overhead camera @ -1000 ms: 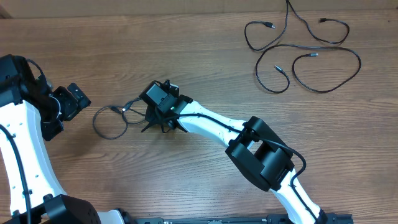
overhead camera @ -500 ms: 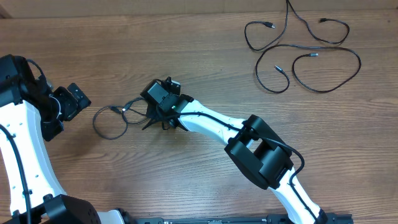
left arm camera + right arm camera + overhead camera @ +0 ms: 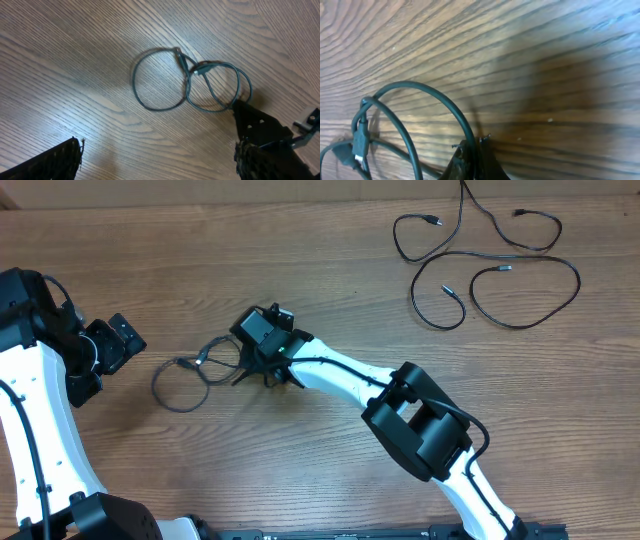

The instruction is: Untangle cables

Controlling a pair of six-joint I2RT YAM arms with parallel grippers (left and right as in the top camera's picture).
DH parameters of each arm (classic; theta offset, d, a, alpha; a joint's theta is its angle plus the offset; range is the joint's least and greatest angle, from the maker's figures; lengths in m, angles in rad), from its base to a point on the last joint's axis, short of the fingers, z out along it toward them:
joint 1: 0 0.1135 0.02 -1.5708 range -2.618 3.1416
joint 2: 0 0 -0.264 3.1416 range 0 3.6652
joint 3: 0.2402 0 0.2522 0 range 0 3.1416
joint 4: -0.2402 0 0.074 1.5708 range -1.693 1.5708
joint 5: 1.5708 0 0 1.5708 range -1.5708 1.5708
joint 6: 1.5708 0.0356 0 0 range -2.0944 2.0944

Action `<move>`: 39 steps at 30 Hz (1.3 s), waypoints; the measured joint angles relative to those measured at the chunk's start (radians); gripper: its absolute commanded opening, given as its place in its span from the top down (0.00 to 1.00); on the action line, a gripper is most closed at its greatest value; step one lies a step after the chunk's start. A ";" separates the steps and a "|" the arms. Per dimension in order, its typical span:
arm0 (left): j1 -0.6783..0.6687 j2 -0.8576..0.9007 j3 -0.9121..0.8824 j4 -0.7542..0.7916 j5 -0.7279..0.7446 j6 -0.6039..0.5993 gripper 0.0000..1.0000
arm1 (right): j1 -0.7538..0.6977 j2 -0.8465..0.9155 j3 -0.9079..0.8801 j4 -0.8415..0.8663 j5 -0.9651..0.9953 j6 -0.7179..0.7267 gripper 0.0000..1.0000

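Right wrist view: the right gripper (image 3: 472, 154) is pressing its fingers together on a strand of the small cable (image 3: 427, 102), pinching it low against the desk (image 3: 545, 45). One plug (image 3: 359, 141) is sitting at the crossing where the loops are meeting.

Left wrist view: that cable is lying in two loops side by side, a figure-eight of sorts, with both ends tucking through the middle. Off to the left of the loops, the left gripper (image 3: 120, 343) is hanging spread and empty, near but not touching.

Further out, at the far right of the desk, the other cables (image 3: 485, 265) are lying in loose curves side by side. Neither gripper is anywhere near them.

Judging progress: well along. The small cable is sitting well apart from the far cables, so that much separation is looking done. Its own tangle is not yet opened: the loops are overlapping and the ends are threading through. Left to do, as I am reading it: draw this one out straight.
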 measured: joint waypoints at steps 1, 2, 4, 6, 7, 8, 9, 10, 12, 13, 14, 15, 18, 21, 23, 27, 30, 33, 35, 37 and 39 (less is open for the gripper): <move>0.000 0.000 0.000 0.000 0.000 0.000 0.01 | -0.008 -0.003 0.000 -0.006 0.000 -0.014 0.96; 0.000 0.000 0.000 -0.001 0.000 0.000 0.00 | -0.019 -0.007 0.000 -0.015 0.000 -0.032 0.96; 0.000 0.000 0.000 -0.013 0.008 0.000 0.01 | -0.042 -0.020 -0.004 -0.029 0.001 -0.060 0.96; 0.000 0.000 0.000 -0.035 0.032 0.000 0.00 | -0.076 -0.056 -0.011 -0.044 0.002 -0.096 0.96; 0.000 0.000 0.000 -0.052 0.048 0.000 0.01 | -0.092 -0.084 -0.013 -0.051 0.002 -0.114 0.96; 0.000 0.000 0.000 -0.063 0.063 0.000 0.00 | -0.101 -0.101 -0.014 -0.056 0.002 -0.124 0.96; 0.000 0.000 0.000 -0.076 0.085 0.000 0.00 | -0.114 -0.137 -0.015 -0.068 0.003 -0.142 0.96; 0.000 0.000 0.000 -0.086 0.107 0.000 0.00 | -0.126 -0.178 -0.015 -0.077 0.005 -0.159 0.96; 0.000 0.000 0.000 -0.104 0.153 0.002 0.01 | -0.142 -0.262 -0.015 -0.096 0.005 -0.189 0.96; 0.000 0.000 0.000 -0.110 0.185 0.016 0.02 | -0.145 -0.313 -0.015 -0.109 0.005 -0.203 0.96; 0.000 0.000 0.000 -0.112 0.227 0.043 0.04 | -0.146 -0.361 -0.015 -0.122 0.008 -0.216 0.96; 0.000 0.000 0.000 -0.113 0.268 0.068 0.07 | -0.146 -0.411 -0.015 -0.135 0.009 -0.227 0.96; -0.004 0.000 0.000 -0.130 0.403 0.160 0.13 | -0.143 -0.543 -0.015 -0.160 0.003 -0.247 0.96; -0.021 0.000 0.000 -0.146 0.502 0.233 0.14 | -0.142 -0.628 -0.015 -0.174 -0.018 -0.256 0.96; -0.044 0.000 0.000 -0.161 0.562 0.281 0.14 | -0.142 -0.662 -0.015 -0.177 -0.044 -0.260 0.96; -0.114 0.000 0.000 -0.180 0.659 0.372 0.12 | -0.142 -0.697 -0.015 -0.182 -0.086 -0.265 0.96; -0.185 0.000 0.000 -0.179 0.702 0.418 0.12 | -0.142 -0.708 -0.015 -0.202 -0.106 -0.267 0.96; -0.248 0.000 0.000 -0.171 0.724 0.441 0.12 | -0.142 -0.710 -0.015 -0.208 -0.134 -0.268 0.96; -0.287 0.000 0.000 -0.156 0.732 0.447 0.11 | -0.142 -0.710 -0.015 -0.208 -0.153 -0.268 0.96; -0.322 0.000 0.000 -0.142 0.744 0.451 0.10 | -0.142 -0.710 -0.015 -0.209 -0.173 -0.269 0.96; -0.353 0.000 0.000 -0.124 0.750 0.454 0.09 | -0.142 -0.711 -0.015 -0.209 -0.191 -0.269 0.96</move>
